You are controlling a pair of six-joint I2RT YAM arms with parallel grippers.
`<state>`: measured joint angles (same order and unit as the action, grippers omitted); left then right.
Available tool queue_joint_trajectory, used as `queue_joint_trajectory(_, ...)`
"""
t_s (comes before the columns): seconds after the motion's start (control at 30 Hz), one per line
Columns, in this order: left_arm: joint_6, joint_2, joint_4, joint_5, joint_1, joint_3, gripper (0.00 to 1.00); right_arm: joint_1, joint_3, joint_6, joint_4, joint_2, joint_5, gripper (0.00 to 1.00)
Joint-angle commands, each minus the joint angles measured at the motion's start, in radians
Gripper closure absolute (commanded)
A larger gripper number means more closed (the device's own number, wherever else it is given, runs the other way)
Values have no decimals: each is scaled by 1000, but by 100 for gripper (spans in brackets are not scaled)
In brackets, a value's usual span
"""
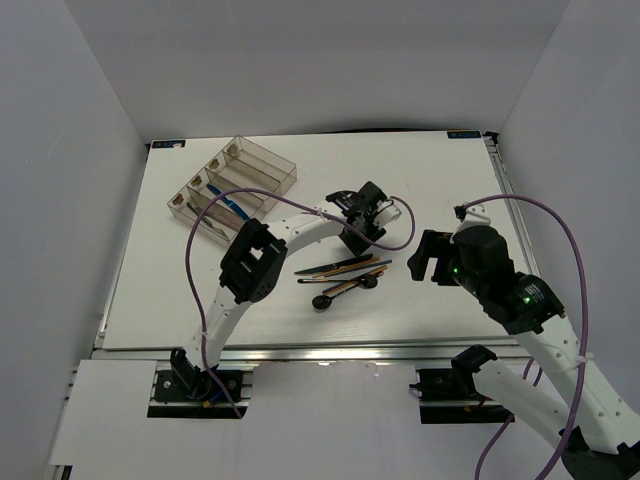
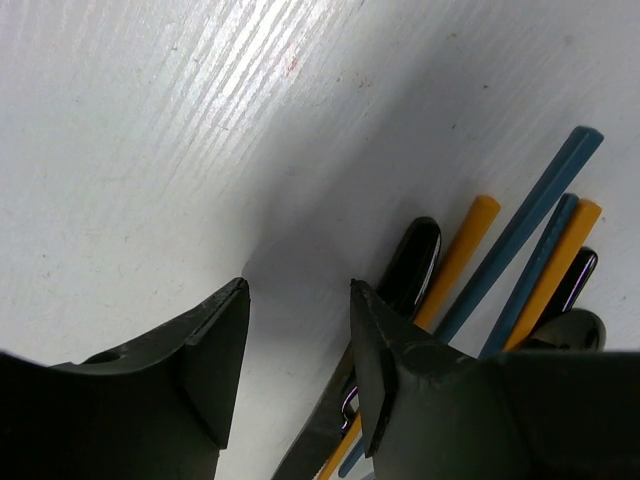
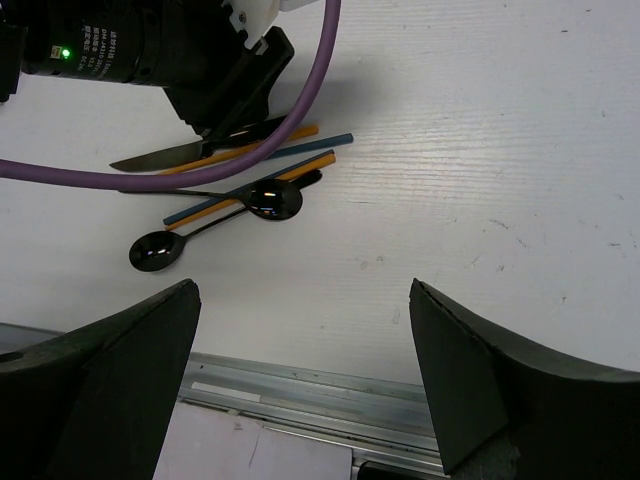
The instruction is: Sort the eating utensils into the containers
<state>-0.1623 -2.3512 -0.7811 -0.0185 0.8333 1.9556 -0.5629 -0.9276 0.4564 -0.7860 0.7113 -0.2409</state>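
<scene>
A pile of utensils (image 1: 345, 272) lies mid-table: a dark knife (image 3: 165, 155), two black spoons (image 3: 155, 250), and orange chopsticks (image 2: 460, 255) and blue chopsticks (image 2: 530, 225). My left gripper (image 1: 360, 238) hovers low over the far end of the pile. In the left wrist view it (image 2: 297, 300) is open with only bare table between the fingertips, and the handle ends lie just right of its right finger (image 2: 400, 370). My right gripper (image 1: 425, 262) is wide open and empty to the right of the pile, as the right wrist view (image 3: 302, 300) shows. The clear compartment tray (image 1: 262, 150) stands at the back left.
The tray holds a blue-handled piece (image 1: 232, 205) and another slim piece (image 1: 207, 226) in its nearer compartments. The left arm's purple cable (image 3: 300, 110) loops over the pile. A metal rail (image 3: 330, 385) runs along the table's near edge.
</scene>
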Motion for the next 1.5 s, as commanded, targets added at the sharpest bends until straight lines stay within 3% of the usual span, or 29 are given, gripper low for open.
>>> queue_joint_trajectory(0.0,20,43,39,19,0,-37,45,1,-20,-22,27,-1,8,11)
queue_joint_trajectory(0.13,49,61,62,-9,-7,-35,43,1,-7,-25,39,1,17,11)
queue_joint_trajectory(0.33,164,151,117,-164,-34,-64,33,1,61,-48,111,33,77,11)
queue_joint_trajectory(0.47,234,282,164,-89,-106,-136,30,1,76,-53,152,76,123,11)
queue_joint_trajectory(0.6,319,406,134,-289,-161,-165,16,1,114,-79,254,109,158,11)
queue_joint_trajectory(0.73,479,561,48,-449,-266,-233,12,0,121,-119,341,293,158,11)
queue_joint_trajectory(0.8,480,703,37,-582,-278,-341,11,1,73,-177,352,396,79,11)
queue_joint_trajectory(0.93,446,979,101,-682,-278,-602,9,-37,-80,-324,332,672,37,14)
queue_joint_trajectory(1.03,452,1185,211,-760,-281,-837,4,-69,-132,-499,408,779,-12,14)
queue_joint_trajectory(1.13,448,1315,310,-759,-281,-1008,2,-80,-139,-691,517,836,86,14)
queue_joint_trajectory(1.23,445,1349,325,-765,-281,-1058,2,-83,-195,-795,544,913,170,14)
queue_joint_trajectory(1.27,446,1351,325,-791,-281,-1066,2,-83,-229,-814,484,945,193,16)
queue_joint_trajectory(1.3,451,1351,325,-798,-281,-1067,2,-84,-266,-829,452,977,242,24)
queue_joint_trajectory(1.37,458,1351,324,-785,-281,-1080,2,-88,-360,-874,372,1076,313,31)
queue_joint_trajectory(1.47,460,1351,325,-768,-281,-1087,2,-110,-405,-906,353,1165,296,11)
